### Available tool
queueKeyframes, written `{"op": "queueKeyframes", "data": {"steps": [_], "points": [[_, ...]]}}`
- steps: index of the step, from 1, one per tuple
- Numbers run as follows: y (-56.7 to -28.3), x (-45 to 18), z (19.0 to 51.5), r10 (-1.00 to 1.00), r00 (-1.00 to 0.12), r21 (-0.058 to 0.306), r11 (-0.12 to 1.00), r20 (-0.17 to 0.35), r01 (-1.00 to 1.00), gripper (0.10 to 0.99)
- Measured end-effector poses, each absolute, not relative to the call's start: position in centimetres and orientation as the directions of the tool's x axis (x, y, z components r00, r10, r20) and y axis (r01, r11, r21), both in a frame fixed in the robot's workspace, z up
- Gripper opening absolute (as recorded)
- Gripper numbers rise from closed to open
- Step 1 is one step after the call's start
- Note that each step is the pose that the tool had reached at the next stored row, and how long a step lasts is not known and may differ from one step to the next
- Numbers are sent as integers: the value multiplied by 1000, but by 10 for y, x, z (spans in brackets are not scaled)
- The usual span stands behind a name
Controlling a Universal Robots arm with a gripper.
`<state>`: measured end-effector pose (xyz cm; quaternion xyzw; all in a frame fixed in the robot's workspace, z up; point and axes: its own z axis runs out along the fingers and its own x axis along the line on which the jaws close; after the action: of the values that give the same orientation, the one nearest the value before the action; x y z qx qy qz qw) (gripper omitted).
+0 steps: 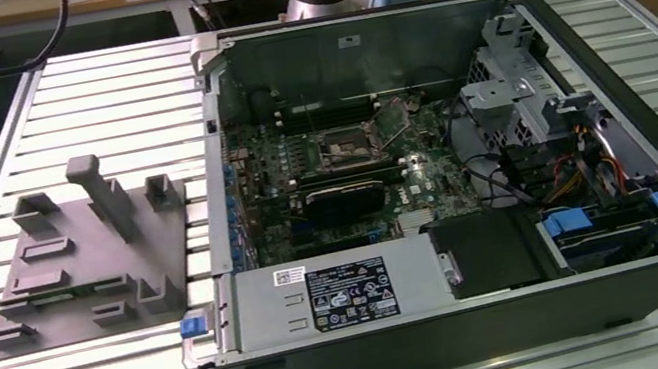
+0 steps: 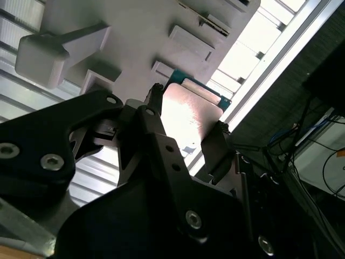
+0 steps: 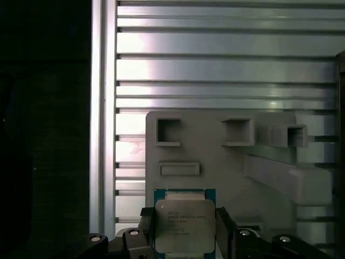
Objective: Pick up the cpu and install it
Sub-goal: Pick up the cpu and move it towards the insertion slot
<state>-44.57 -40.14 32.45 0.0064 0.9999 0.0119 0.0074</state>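
Gripper [image 3: 184, 232]: clamped on the cpu [image 3: 183, 216], with one black finger [image 3: 146, 229] against each of two opposite edges in both wrist views.
Cpu: held with its silver face toward the first wrist camera and a green border showing around it. It hangs over the grey tray [image 3: 215, 162] and is apart from it, as far as I can judge.
Tray: at the exterior view's left, on the slatted aluminium table [image 1: 83, 96].
Socket [image 1: 346, 146]: upper middle of the exterior view, on the motherboard [image 1: 301, 179] inside the open computer case [image 1: 622, 1] (its metal frame looks raised).
Risk, slip: the grip is on thin edges only, so a jolt could probably let the chip slide out and fall onto the tray or table.
Risk, tilt: if the chip sits skewed between the fingers, it would likely meet the socket crooked and could damage the contacts.
Risk, collision: the case walls and the cables [image 1: 584, 170] at the exterior view's right leave little room for the fingers.
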Motion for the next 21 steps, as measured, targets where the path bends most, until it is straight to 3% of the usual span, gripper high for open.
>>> {"op": "queueKeyframes", "data": {"steps": [21], "points": [[-399,-446,353,13,-1000,24,1000,-15,13,541]]}}
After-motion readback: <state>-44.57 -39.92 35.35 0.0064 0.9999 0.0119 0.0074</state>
